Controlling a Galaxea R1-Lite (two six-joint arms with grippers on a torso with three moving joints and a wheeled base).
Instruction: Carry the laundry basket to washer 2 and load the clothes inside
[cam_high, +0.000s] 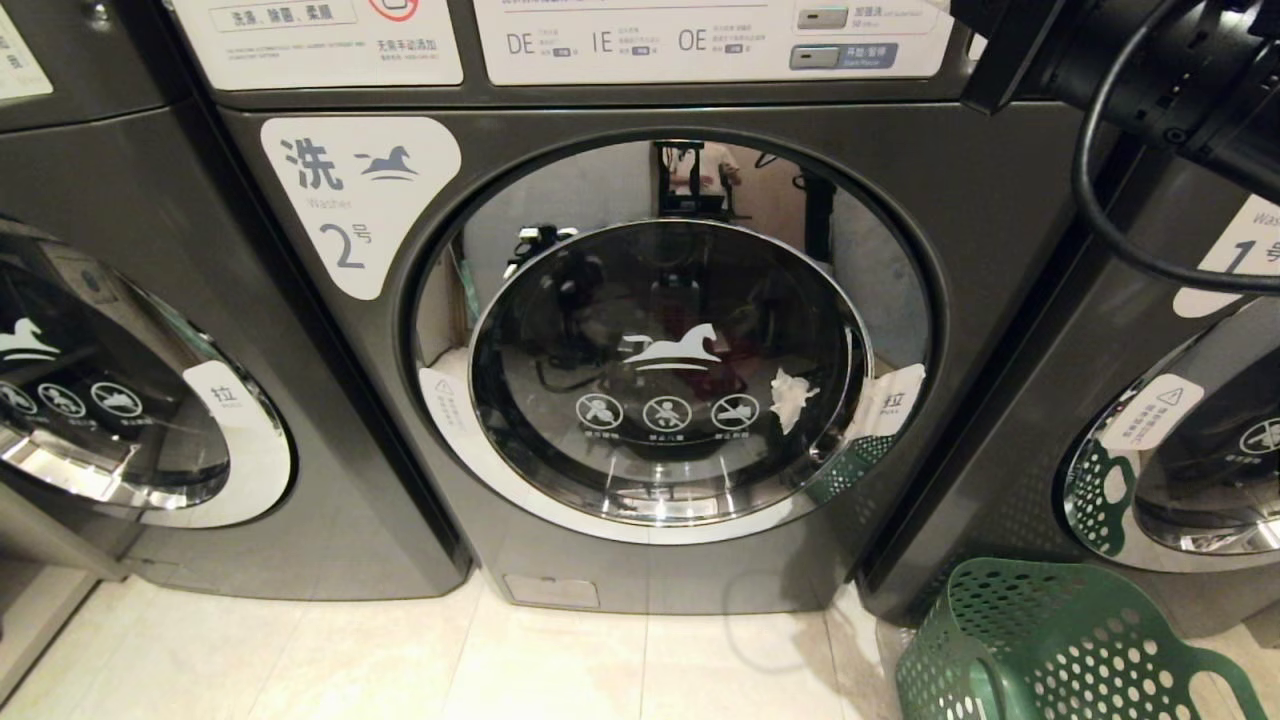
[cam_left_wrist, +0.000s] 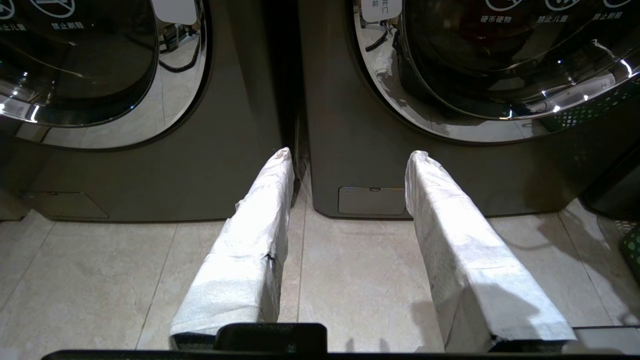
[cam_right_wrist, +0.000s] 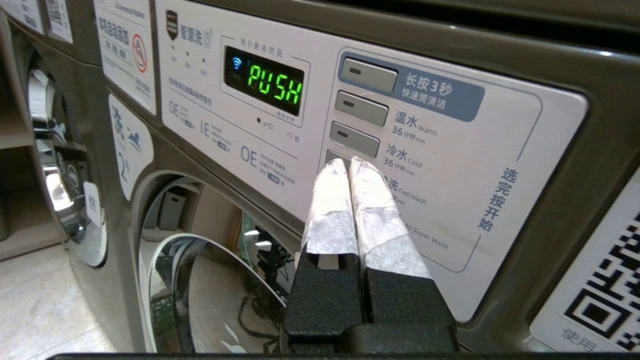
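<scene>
A: Pale floor tiles (cam_high: 560, 660) are laid under a row of dark grey washers; how many units are counted?

B: Three are seen in the head view. Washer 2 (cam_high: 640, 560) is centred, identified by a white label (cam_high: 355, 200) printed "洗", "Washer" and "2号". A horse logo (cam_high: 672, 352) is shown on its round door, which is closed.

A: Where is the laundry basket found?

B: One laundry basket (cam_high: 1060, 650) is stood on the floor at lower right, before the washer marked 1. Whether clothes are held in it cannot be told.

A: What is read on the control panel?

B: "PUSH" is shown in green on the display (cam_right_wrist: 275, 82). Buttons are labelled "温水 Warm 36", "冷水 Cold 36", "Fast Wash" and "Super Wash".

A: How are the grippers set?

B: The right gripper (cam_right_wrist: 349, 165) is pressed together, its tips placed at the fourth button (cam_right_wrist: 334, 156). The left gripper (cam_left_wrist: 350, 155) is spread, empty, low above the tiles.
</scene>
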